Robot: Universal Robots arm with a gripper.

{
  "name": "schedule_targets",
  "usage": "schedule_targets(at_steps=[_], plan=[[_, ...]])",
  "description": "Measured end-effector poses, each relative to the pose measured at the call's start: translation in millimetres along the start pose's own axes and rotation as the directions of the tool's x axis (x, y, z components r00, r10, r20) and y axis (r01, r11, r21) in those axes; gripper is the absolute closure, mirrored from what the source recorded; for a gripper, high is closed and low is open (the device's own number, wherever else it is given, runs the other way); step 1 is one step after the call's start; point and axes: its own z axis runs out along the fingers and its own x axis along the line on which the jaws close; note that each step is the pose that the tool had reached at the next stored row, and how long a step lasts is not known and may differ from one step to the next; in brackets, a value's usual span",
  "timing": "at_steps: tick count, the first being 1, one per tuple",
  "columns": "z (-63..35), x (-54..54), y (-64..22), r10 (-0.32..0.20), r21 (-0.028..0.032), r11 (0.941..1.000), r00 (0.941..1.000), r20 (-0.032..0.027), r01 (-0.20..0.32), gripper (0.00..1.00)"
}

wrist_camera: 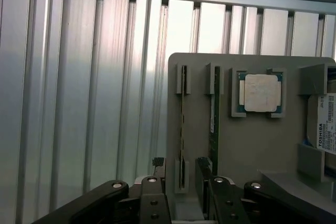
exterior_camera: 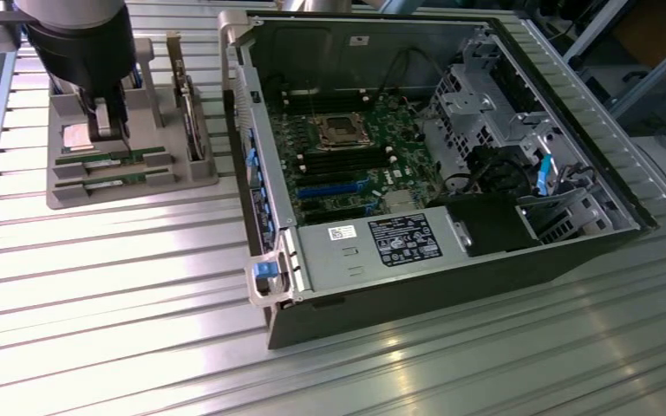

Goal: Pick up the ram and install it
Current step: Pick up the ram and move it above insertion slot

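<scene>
Exterior view: ram [exterior_camera: 114, 180] thin green stick with white label, on edge in gray holder [exterior_camera: 79, 198] beside twin ram [exterior_camera: 107, 161]; gripper [exterior_camera: 107, 132] just above; open computer case [exterior_camera: 426, 173] well apart.
Wrist view: jaws open, straddling ram, gap either side.

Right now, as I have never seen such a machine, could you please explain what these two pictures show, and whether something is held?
The machine is a robot arm ending in a pincer. One picture comes from a camera off the arm, the other from a camera on its wrist. On the ribbed metal table stand an open computer and a grey holder with two ram sticks and a square silver chip. The pincer hangs open over the holder, at the sticks, and holds nothing.
</scene>
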Motion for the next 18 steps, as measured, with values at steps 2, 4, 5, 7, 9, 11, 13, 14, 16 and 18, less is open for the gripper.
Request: schedule_targets(at_steps=[2,4,5,7,9,11,13,14,16,18], plan=[[1.2,0.1,-0.1,0.0,0.0,1.0,1.0,0.0,0.0,0.64],[2.4,0.1,-0.1,0.0,0.0,1.0,1.0,0.0,0.0,0.64],[3.5,0.1,-0.1,0.0,-0.0001,1.0,1.0,0.0,0.0,0.64],[6.0,0.3,-0.3,0.0,0.0,1.0,1.0,0.0,0.0,0.64],[7.9,0.5,-0.3,0.0,-0.0001,1.0,1.0,-0.0001,0.0,0.64],[10.6,0.7,-0.4,0.0,-0.0001,1.0,1.0,-0.0001,0.0,0.64],[12.6,0.8,-0.5,0.0,0.0,1.0,1.0,0.0,0.0,0.64],[13.5,0.9,-0.6,0.0,0.0,1.0,1.0,0.0,0.0,0.64],[15.2,1.0,-0.6,0.0,-0.0001,1.0,1.0,-0.0001,0.0,0.64],[17.0,1.1,-0.7,0.0,-0.0001,1.0,1.0,-0.0001,0.0,0.64]])
